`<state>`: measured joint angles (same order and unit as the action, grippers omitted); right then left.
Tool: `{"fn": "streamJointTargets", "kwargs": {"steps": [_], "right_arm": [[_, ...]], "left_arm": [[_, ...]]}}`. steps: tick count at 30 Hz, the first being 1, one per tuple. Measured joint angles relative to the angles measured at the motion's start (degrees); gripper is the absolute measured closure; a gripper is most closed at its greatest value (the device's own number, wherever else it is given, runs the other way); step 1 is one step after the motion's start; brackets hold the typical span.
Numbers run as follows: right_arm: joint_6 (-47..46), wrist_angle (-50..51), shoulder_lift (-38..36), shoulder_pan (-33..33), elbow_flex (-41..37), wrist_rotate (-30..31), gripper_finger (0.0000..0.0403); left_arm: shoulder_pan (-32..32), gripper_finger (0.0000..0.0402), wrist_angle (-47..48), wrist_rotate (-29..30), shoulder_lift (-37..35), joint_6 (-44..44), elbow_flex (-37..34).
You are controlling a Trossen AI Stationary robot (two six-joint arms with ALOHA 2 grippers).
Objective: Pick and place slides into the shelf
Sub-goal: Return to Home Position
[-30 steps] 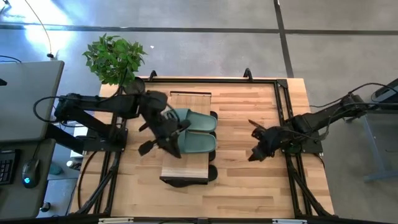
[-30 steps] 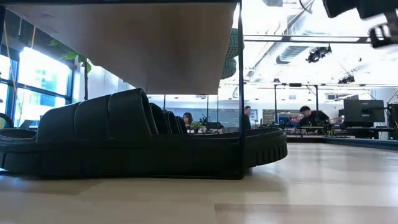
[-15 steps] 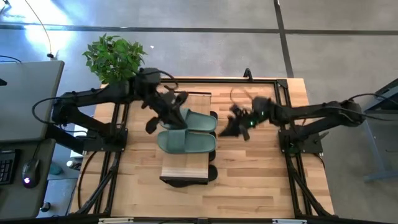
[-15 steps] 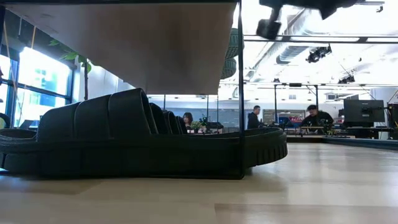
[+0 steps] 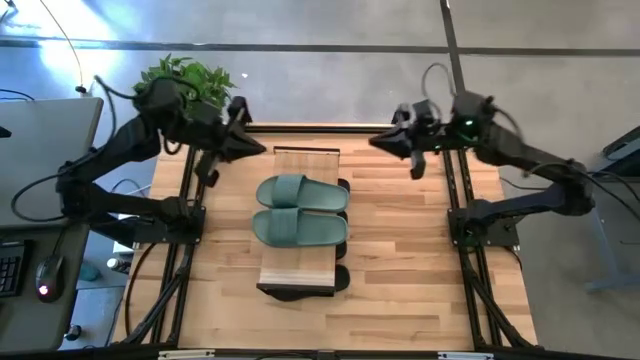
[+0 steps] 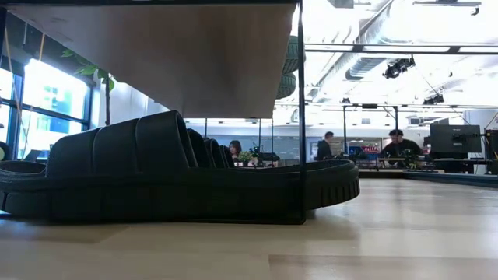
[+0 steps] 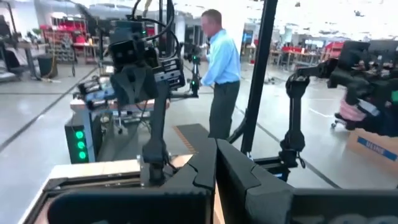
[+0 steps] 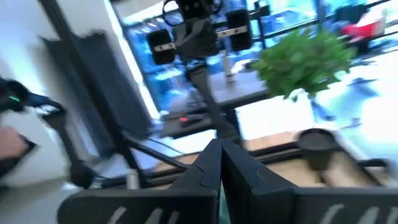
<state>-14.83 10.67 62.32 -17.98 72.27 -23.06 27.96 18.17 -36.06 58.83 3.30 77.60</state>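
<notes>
The green slides (image 5: 300, 211) lie side by side atop the shelf (image 5: 297, 268), long axes across its length, straps toward the left arm. The black slides (image 5: 343, 276) sit beneath its plank, ends peeking out on the right arm's side. The left gripper (image 5: 262, 151) and right gripper (image 5: 373, 141) hang above the table's (image 5: 400, 260) far edge, jaws pressed together, empty.

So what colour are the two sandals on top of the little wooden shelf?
Sage green; the rubber slide sandals show best in the high view.
</notes>
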Motion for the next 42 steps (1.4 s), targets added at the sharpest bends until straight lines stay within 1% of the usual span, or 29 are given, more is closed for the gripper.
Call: {"fn": "streamJointTargets", "kwargs": {"steps": [2,4,7,10,13,16,20,28,32,38,42], "right_arm": [[2.8,5.6,-1.0,0.5,3.5,3.0,0.0403],[4.5,9.1,-2.5,1.1,5.7,4.3,0.0403],[4.2,10.0,-5.6,1.9,5.8,4.6,0.0403],[3.1,10.2,-9.5,2.0,4.0,4.7,0.0403],[3.1,9.8,-14.1,2.0,1.0,6.9,0.0403],[1.5,7.9,-18.7,2.0,-3.6,8.9,0.0403],[-2.0,4.3,-24.1,2.0,-10.6,8.2,0.0403],[-6.1,-3.4,-33.6,2.0,-21.8,8.5,0.0403],[-7.5,-5.7,-37.6,2.0,-25.5,9.6,0.0403],[-10.7,-7.3,-42.0,2.0,-29.4,9.7,0.0403],[-12.2,-7.2,-43.6,2.0,-31.1,9.7,0.0403]], "left_arm": [[1.4,0.0402,0.5,-1.4,-1.4,0.2,0.0],[3.2,0.0402,0.9,-1.7,-3.0,1.2,0.0],[6.2,0.0402,1.5,-1.9,-4.7,2.2,0.0],[9.4,0.0402,1.8,-1.8,-6.0,3.6,0.0],[11.6,0.0402,2.4,-1.8,-7.3,4.6,0.0],[11.9,0.0402,5.2,-1.9,-8.1,4.1,0.0],[11.8,0.0402,8.6,-1.4,-9.5,3.0,0.0],[11.8,0.0402,9.7,3.0,-14.7,2.3,-0.3],[11.8,0.0402,10.2,4.2,-19.3,3.3,-4.3],[11.8,0.0402,4.4,5.9,-28.0,7.7,-14.2],[11.8,0.0402,4.3,9.0,-34.0,10.0,-18.8]]}}
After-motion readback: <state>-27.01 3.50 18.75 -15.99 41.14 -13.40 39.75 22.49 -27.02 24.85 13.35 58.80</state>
